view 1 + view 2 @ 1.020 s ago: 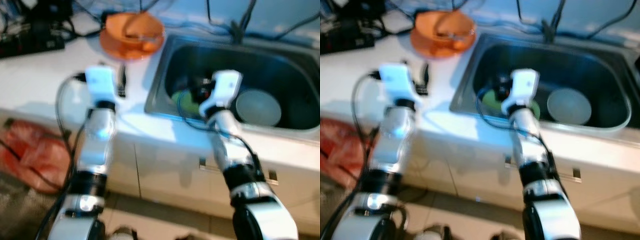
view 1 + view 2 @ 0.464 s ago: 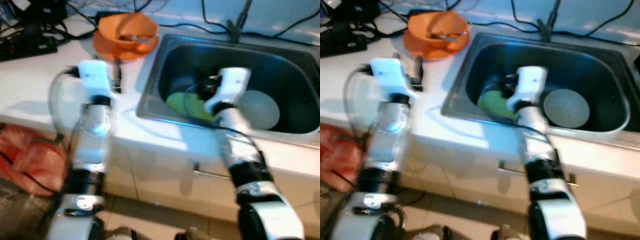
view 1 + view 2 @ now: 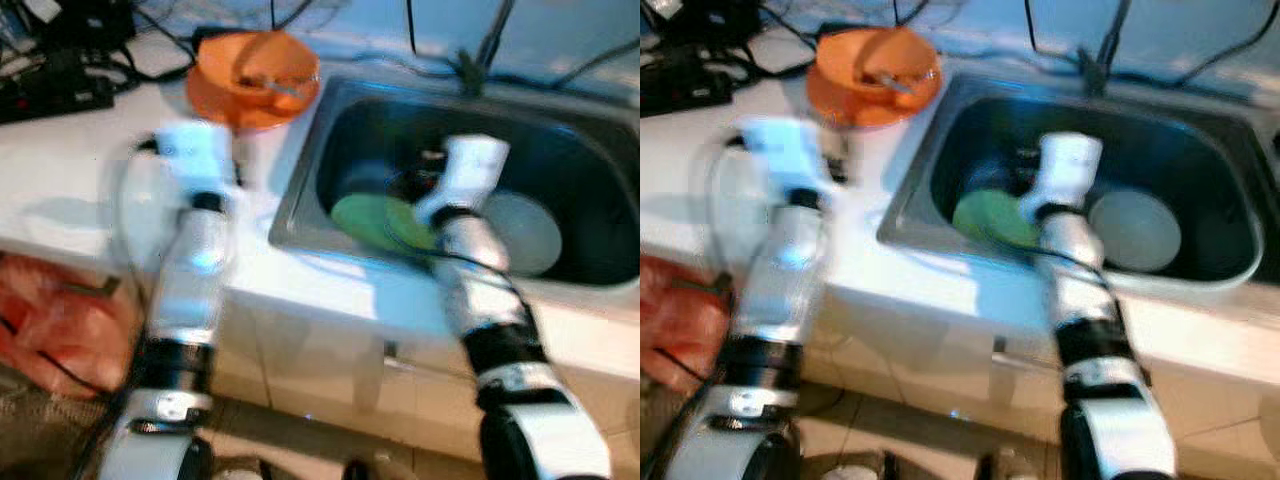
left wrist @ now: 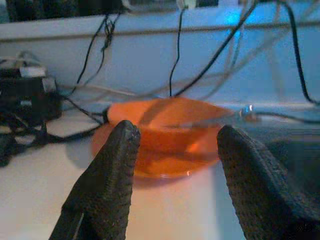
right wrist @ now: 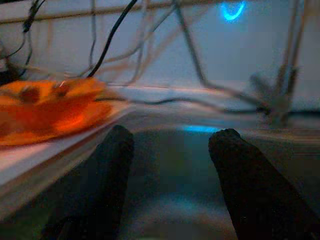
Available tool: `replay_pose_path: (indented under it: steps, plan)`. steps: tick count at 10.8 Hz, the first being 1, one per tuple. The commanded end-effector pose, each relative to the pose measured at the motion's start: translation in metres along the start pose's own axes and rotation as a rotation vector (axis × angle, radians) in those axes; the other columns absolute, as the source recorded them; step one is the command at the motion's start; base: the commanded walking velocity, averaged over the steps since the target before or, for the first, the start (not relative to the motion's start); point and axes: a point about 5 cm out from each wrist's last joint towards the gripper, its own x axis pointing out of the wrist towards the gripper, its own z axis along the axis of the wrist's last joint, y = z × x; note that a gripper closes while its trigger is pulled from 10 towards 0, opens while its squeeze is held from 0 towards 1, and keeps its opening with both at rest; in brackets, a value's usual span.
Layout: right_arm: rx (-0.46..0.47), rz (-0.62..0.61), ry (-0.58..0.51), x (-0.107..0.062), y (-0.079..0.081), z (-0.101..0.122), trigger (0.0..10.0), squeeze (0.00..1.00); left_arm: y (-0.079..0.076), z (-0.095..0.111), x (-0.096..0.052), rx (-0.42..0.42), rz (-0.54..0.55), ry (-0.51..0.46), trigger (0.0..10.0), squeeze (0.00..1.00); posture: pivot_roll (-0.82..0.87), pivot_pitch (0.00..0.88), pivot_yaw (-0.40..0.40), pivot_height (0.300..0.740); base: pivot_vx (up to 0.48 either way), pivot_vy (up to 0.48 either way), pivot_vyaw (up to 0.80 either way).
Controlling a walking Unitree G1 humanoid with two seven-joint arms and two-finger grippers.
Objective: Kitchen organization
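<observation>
The left end effector (image 4: 175, 150) is held over the white counter (image 3: 60, 190) with its two black fingers spread apart and nothing between them; in the left wrist view they frame the orange bowl (image 4: 167, 135), which stands just ahead of them, not touched. The bowl sits on the counter near the back wall, just beside the left rim of the sink (image 3: 300, 175), and holds a metal utensil (image 3: 275, 85) lying across it.

The right end effector (image 5: 170, 150) reaches over the sink basin, its fingers likewise parted and empty. Below and beside its white wrist housing, a green plate (image 3: 375, 220) lies at the left of the basin floor, and a pale round plate (image 3: 530, 230) lies to its right; the two are near each other, though the arm hides whether they touch.

Black cables (image 3: 60, 60) and dark devices crowd the counter's back left corner, and more cables hang along the wall behind the sink. A red bag (image 3: 55, 320) hangs on the cabinet front below the counter, to the robot's left. Head views are blurred.
</observation>
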Motion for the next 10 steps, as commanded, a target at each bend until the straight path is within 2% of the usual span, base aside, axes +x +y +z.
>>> replay_pose_path:
  steps: [1,9,10]
  plan:
    - [0.018,0.017,-0.01,0.003,0.0071,0.0033,10.0,0.0,0.0101,0.0025,0.0005,0.016,0.027,-0.005,10.0,0.0,0.08,0.14,-0.042,0.74,0.277,0.0,0.0]
    - [0.019,0.023,-0.004,0.0035,0.0084,0.0026,10.0,0.0,0.009,0.0031,0.0013,0.014,0.02,-0.001,10.0,0.0,0.08,0.136,-0.043,0.74,0.283,0.248,0.0]
    - [0.019,0.022,-0.004,0.0036,0.0085,0.0025,10.0,0.0,0.0067,0.0043,0.0017,0.01,-0.001,-0.007,10.0,0.0,0.09,0.136,-0.042,0.74,0.0,0.0,0.0]
